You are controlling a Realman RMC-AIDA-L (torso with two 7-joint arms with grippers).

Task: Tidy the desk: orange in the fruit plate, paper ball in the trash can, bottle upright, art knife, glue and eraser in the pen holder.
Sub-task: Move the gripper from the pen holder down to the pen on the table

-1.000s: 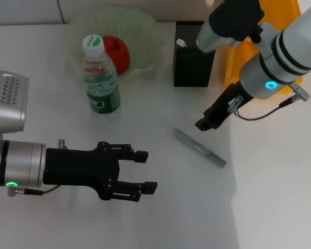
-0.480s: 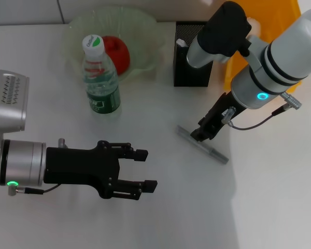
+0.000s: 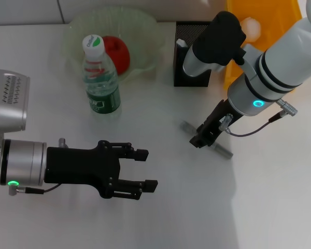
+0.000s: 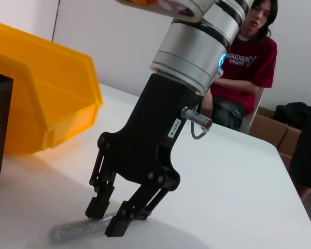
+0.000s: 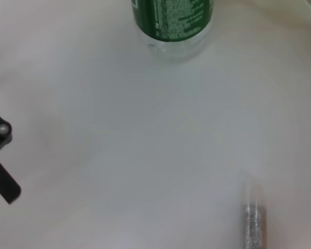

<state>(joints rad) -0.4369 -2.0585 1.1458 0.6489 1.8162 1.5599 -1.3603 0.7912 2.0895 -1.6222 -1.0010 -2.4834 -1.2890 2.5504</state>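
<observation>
Left gripper [image 3: 145, 168] hovers over the near-left part of the desk [image 3: 160, 218], fingers apart, nothing between them; arm lies level, pointing toward the desk's middle.

Bottle [image 3: 100, 75] stands upright, white cap on top, in the far-left part of the desk, just in front of the fruit plate [image 3: 145, 31]. Right wrist view shows only its green-labelled base [image 5: 172, 23].

Fruit plate sits at the far edge, left of centre. Orange [image 3: 119, 52] lies inside it, partly hidden behind the bottle.

Pen holder [image 3: 186, 72] stands at the far edge near the centre, just beside the fruit plate's right rim; a pale item shows at its inner left wall, identity unclear.

Slim grey stick [image 3: 223, 151] (glue or art knife, cannot tell which) lies flat on the desk right of centre, slanted from far-left to near-right. Also seen in the left wrist view [image 4: 75, 230] and the right wrist view [image 5: 255, 220].

Right gripper [image 3: 203, 139] is down at the stick's middle. In the left wrist view [image 4: 108, 220] its fingers are spread, one on each side of the stick, tips at desk level; not clamped on it.

Trash can [image 3: 264, 18] stands at the far-right edge, behind the right arm. A white lump, the paper ball [image 3: 251, 24], shows inside it.
</observation>
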